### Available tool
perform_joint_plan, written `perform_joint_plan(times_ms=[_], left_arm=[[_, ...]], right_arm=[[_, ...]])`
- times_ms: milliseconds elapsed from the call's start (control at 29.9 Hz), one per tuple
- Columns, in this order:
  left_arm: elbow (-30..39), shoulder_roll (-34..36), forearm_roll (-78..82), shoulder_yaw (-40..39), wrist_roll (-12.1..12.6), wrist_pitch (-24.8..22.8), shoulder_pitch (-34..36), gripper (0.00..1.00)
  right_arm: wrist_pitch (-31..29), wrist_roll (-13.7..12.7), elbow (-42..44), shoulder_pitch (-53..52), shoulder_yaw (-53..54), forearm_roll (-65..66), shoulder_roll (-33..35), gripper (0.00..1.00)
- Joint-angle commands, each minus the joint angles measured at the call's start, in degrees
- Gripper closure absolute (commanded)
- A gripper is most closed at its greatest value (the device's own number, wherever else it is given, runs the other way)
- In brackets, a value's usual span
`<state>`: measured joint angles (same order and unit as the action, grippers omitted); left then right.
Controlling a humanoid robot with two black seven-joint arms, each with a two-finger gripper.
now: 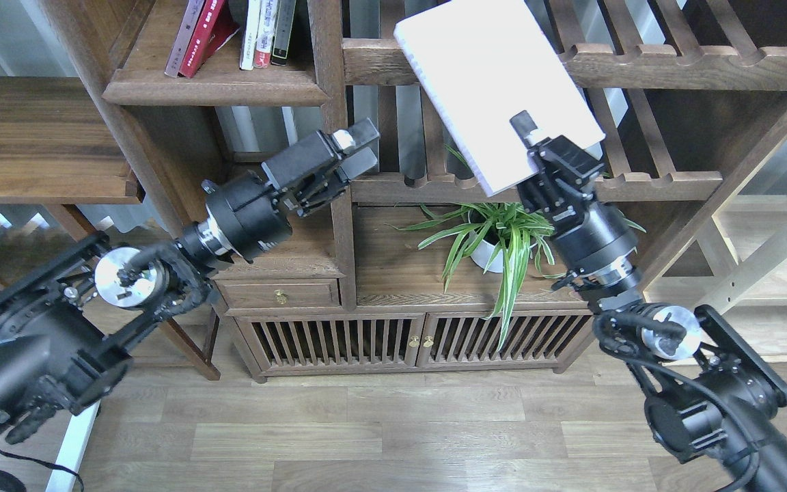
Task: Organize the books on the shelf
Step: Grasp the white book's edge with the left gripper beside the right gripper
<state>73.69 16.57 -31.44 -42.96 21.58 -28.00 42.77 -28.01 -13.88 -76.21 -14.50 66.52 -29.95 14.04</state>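
Nearest, the right gripper (529,139) is clamped on the lower edge of the thick white book (496,89), holding it tilted in the air in front of the slatted racks (646,179). The left gripper (359,147) hovers empty beside the bookcase upright (330,82), its fingers a little apart.

I judge this the carrying step: the white book must travel left and up to the dark wood shelf (216,87). There a maroon book (186,31) and a red book (208,34) lean together, thin books (267,31) just beside them.

The next move calls for clearing the upright's edge. The spider plant (499,239) sits below. Open room on the shelf lies left of the leaning books.
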Motion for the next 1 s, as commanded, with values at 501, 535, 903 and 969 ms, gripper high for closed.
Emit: perform_joint_plan(times_ms=[501,535,903,969], left_arm=[[-0.9,3.6,-1.8,-0.3,0.7,0.0,-0.1,0.09],[-0.9,3.4,-1.7,-0.5,0.7,0.0,-0.1,0.09],[-1.3,1.8,6.9,-0.6,-6.2,0.0,-0.1,0.02],[-1.3,1.7,7.4,-0.5,-6.6,0.0,-0.1,0.02]], right_arm=[[0.0,-3.0,0.0,0.0,-5.6,6.0,-9.7,0.97],[0.0,-3.0,0.0,0.0,-5.6,6.5,-10.6,0.97],[0.0,-3.1,0.1,0.3,-6.1,10.3,-14.0,0.97],[0.0,-3.1,0.1,0.3,-6.1,10.3,-14.0,0.97]])
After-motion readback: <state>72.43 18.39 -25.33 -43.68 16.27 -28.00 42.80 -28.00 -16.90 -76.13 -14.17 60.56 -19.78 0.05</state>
